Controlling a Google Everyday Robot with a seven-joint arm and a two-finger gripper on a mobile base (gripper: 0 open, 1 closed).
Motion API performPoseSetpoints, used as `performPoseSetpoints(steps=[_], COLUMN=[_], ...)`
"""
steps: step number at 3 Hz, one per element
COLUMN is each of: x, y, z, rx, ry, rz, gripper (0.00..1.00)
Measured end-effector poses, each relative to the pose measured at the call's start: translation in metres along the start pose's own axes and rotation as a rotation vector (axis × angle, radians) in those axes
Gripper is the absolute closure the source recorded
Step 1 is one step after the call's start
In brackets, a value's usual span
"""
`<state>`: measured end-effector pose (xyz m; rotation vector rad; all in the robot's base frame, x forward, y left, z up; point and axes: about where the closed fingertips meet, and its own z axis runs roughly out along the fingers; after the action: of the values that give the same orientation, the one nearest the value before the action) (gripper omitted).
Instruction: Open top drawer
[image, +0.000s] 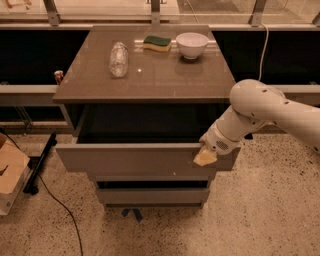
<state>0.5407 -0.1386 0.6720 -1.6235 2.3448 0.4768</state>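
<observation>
1. Camera view shows the top drawer (135, 159) already drawn well forward of the bench's (150, 82) front edge, its dark box open to view. The gripper (205, 156) sits at the top rim of the flat front panel, near its right end, below the bench's front right corner. It is partly open, but whether it clamps the rim or only hooks it, I cannot tell.
2. Slip: the panel is plain and handleless, so the hold looks shallow. A pull angled upward could lift the gripper off the rim and leave the drawer where it stands.
3. Racking: the contact is far off the panel's middle. A hard pull there may skew the drawer on its runners and jam it.
4. Overrun: the drawer looks close to full travel. Hitting the end stop would jolt the cabinet, and the plastic bottle (119, 58), lying on its side left of the bench's middle, could roll off. The white bowl (192, 45) and the sponge (157, 43) by the back edge seem safer.
5. Collision: the arm's bulky joint (252, 107) hangs just beside the bench's front right corner, so any rise or inward swing could strike it.
6. The lower drawer (152, 195) also stands slightly out and might catch a dropping wrist.
</observation>
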Motion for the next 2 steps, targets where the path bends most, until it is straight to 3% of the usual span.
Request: performPoseSetpoints(steps=[1, 2], x=[-0.0020, -0.0022], y=[0.0007, 0.0007], z=[-0.0049, -0.0052], rx=[0.000, 0.000], ry=[0.000, 0.000], rz=[0.000, 0.000], gripper=[1.00, 0.15])
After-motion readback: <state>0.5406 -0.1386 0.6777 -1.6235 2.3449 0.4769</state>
